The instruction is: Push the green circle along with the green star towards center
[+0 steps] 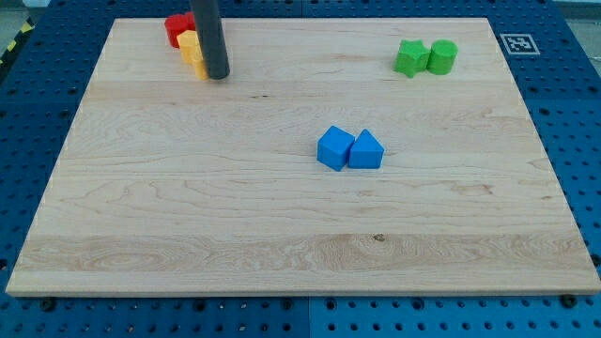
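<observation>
The green circle [442, 56] and the green star [410, 58] sit side by side, touching, near the view's top right of the wooden board [188, 216]; the star is on the left. My tip [218, 75] is at the view's top left, far from both green blocks. It stands just right of a yellow block [192, 53] and a red block [177, 27].
A blue cube [334, 147] and a blue triangular block [366, 150] touch each other near the board's middle. A black-and-white marker [518, 43] lies beyond the board's top right corner. Blue perforated table surrounds the board.
</observation>
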